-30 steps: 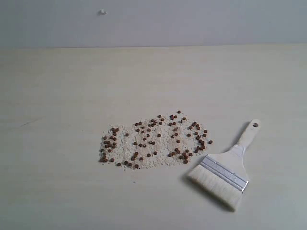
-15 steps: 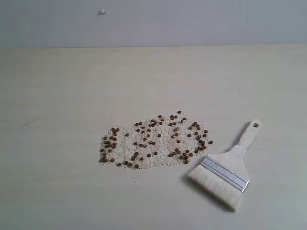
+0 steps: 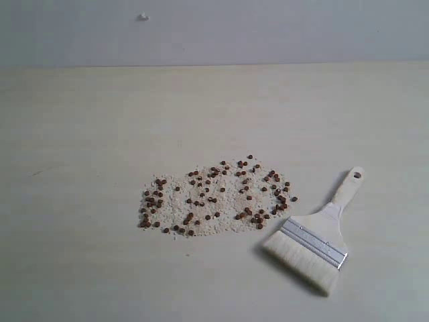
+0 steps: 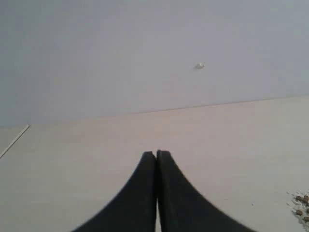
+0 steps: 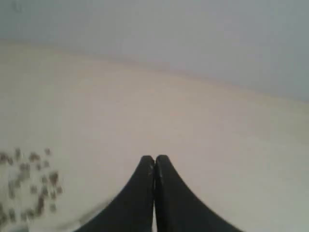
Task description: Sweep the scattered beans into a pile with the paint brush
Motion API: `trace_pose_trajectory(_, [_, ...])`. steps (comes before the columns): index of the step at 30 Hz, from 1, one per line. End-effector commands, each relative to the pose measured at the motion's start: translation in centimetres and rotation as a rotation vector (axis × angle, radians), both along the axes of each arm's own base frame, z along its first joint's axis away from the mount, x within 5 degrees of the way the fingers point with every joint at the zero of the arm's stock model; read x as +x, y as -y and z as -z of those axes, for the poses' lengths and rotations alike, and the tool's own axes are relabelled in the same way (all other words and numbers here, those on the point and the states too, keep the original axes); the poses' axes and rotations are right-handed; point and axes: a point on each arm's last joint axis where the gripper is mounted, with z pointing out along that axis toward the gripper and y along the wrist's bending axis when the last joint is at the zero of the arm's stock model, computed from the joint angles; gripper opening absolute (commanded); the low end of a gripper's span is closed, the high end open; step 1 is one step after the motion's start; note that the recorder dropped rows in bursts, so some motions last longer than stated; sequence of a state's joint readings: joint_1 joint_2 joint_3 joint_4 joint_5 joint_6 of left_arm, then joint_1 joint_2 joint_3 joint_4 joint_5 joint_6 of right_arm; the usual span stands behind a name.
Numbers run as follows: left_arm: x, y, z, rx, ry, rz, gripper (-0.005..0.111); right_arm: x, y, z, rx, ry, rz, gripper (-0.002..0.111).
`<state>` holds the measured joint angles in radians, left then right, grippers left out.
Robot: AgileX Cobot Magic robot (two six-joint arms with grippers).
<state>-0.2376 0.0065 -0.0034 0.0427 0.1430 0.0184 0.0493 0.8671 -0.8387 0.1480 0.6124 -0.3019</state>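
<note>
Beans [image 3: 218, 196]: dozens of small round reddish-brown pellets mixed with pale off-white grains, spread thin in a wide flat patch on the table [image 3: 94, 121], slightly below the middle of the exterior view. Paint brush [image 3: 315, 238]: wide and flat, lying on the table just beside the right end of the bean patch, with no gripper on it. Its cream bristles [image 3: 298, 261] point toward the near edge, its silver ferrule [image 3: 314, 243] sits crosswise, and its pale wooden handle [image 3: 345, 191] angles away to the right, with the hole [image 3: 356, 175] at the far end. The corner of the brush head lies close to the rightmost beans; contact cannot be told. Left gripper [image 4: 156, 153]: two black fingers [image 4: 140, 193] pressed together at the tips, holding nothing, over bare table, with a few beans at the edge of its wrist view. Right gripper [image 5: 154, 158]: likewise closed tip to tip and empty, over bare table, with blurred beans off to one side in its view. Wall [image 3: 268, 30]: plain grey-blue, behind the table, bearing one small white speck [image 3: 143, 17].
</note>
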Motion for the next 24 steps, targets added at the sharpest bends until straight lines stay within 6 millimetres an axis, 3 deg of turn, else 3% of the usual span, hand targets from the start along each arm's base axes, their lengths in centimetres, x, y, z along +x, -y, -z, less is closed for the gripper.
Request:
trace_pose_trajectory(1, [0.0,0.0,0.1,-0.003,0.003,0.005,0.0,3.6,-0.5,1.4,-0.243,-0.37,-0.256,0.0])
trace_pose_trajectory(7, [0.0,0.0,0.1,-0.003,0.003,0.005,0.0,6.7,-2.0,6.0,-0.513,-0.667,-0.826,0.0])
trace_pose_trajectory(10, [0.0,0.0,0.1,-0.003,0.003,0.005,0.0,8.4,-2.2,9.1,-0.598,-0.815,-0.853,0.0])
trace_pose_trajectory(15, [0.0,0.0,0.1,-0.003,0.003,0.005,0.0,9.5,-3.7,13.0,-0.721,-0.98,-0.909,0.0])
trace_pose_trajectory(17, [0.0,0.0,0.1,-0.003,0.003,0.005,0.0,9.7,-4.6,14.1,-0.661,-1.047,-0.762,0.0])
trace_pose_trajectory(21, [0.0,0.0,0.1,-0.003,0.003,0.005,0.0,10.3,-5.3,15.1,-0.288,-1.146,0.071,0.0])
trace_pose_trajectory(24, [0.0,0.0,0.1,-0.003,0.003,0.005,0.0,10.4,-5.8,16.2,-0.026,-1.119,0.454,0.0])
